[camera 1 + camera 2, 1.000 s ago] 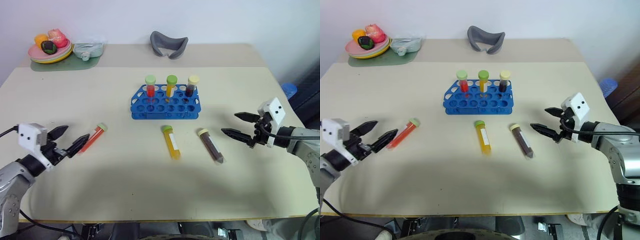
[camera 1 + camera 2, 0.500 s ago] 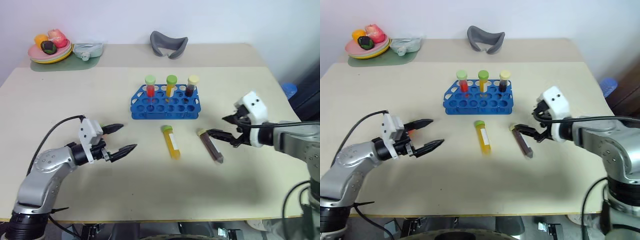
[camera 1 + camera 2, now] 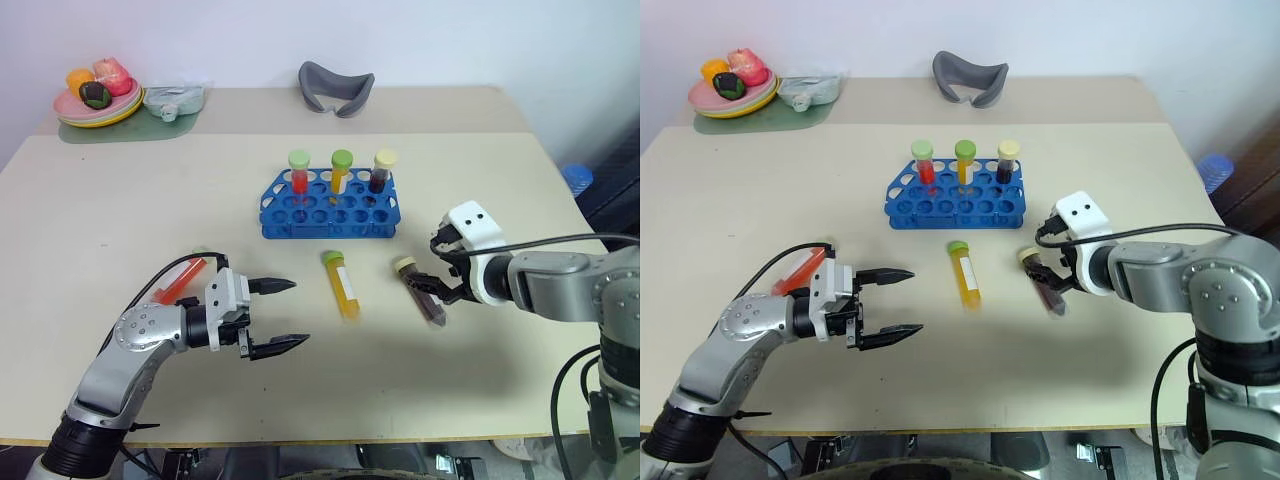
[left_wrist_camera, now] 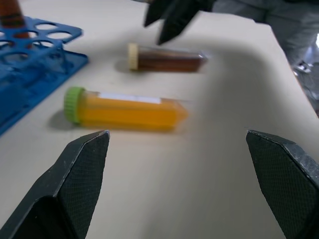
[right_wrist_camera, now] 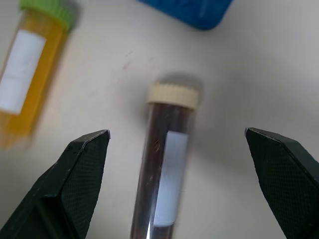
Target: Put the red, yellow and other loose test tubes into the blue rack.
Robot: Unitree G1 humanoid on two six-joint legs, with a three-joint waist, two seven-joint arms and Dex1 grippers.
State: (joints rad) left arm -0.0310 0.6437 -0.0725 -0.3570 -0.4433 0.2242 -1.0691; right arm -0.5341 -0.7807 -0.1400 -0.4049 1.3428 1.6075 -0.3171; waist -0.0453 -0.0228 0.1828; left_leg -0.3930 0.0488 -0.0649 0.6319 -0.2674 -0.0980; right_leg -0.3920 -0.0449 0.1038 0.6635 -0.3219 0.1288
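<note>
Dark tube (image 5: 167, 169): lies lengthwise between wide-open right gripper (image 5: 177, 186) fingers, seemingly untouched. Left gripper (image 3: 272, 315): wide, empty, facing yellow tube (image 3: 343, 285).

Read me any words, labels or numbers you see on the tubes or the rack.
No text can be read.
Yellow tube: white label, looks blank.
Dark brown tube: white label, looks blank.
Red tube: no label can be made out.
Blue rack and its three standing tubes: no readable marking.
</note>
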